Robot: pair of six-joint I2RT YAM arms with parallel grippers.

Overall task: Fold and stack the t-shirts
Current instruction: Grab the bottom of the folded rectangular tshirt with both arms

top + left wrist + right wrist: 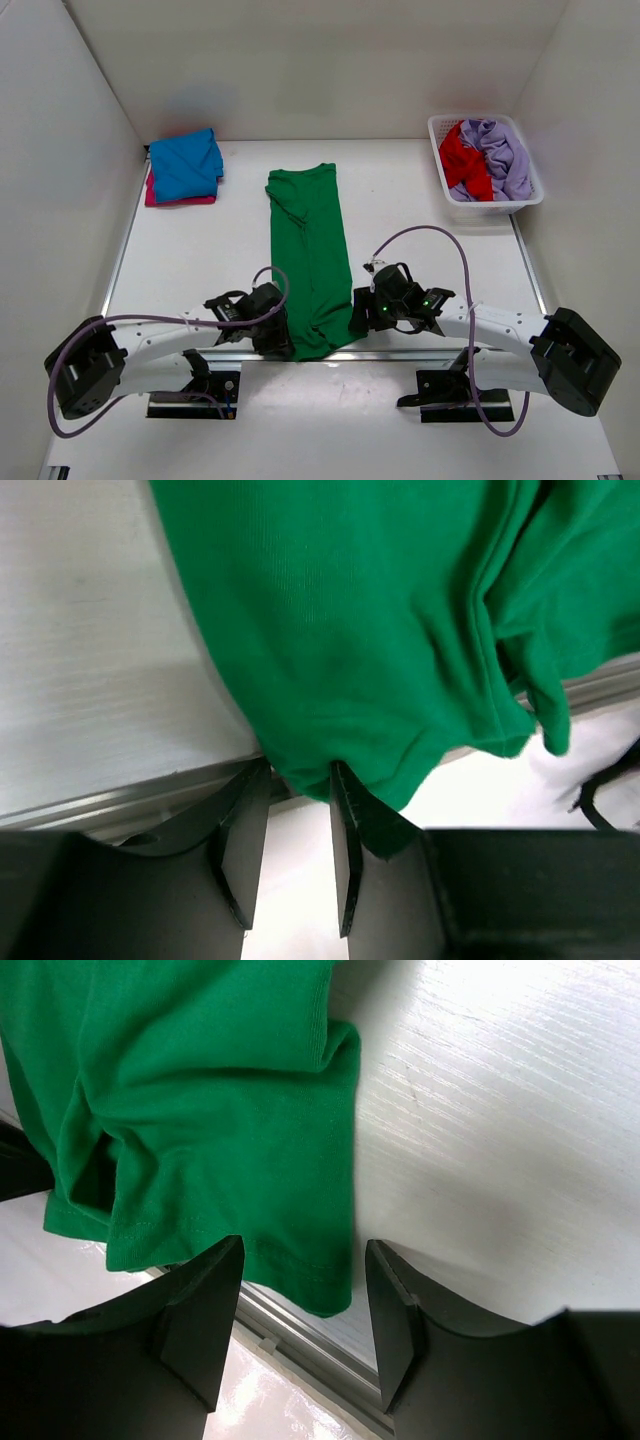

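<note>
Two-arm rig over a white desk (190,265) with a faint brushed grain and a metal rail (100,798) along its near edge. The green t-shirt (310,250), a soft fine-knit cloth, lies in the middle of the desk as a long narrow strip running from far to near, its far end shaped by the collar and shoulders, its near end rumpled and hanging just over the rail. Left gripper (300,780): black fingers parted by a narrow gap, tips touching the hem, cloth not pinched. Right gripper (303,1250): fingers set wide, straddling the stitched hem corner without closing on it. Far left: a folded blue t-shirt (186,163) resting on a pink t-shirt (178,199). Far right: a white plastic lattice basket (440,150) holding a crumpled red t-shirt (465,155) and a lilac t-shirt (503,155)
</note>
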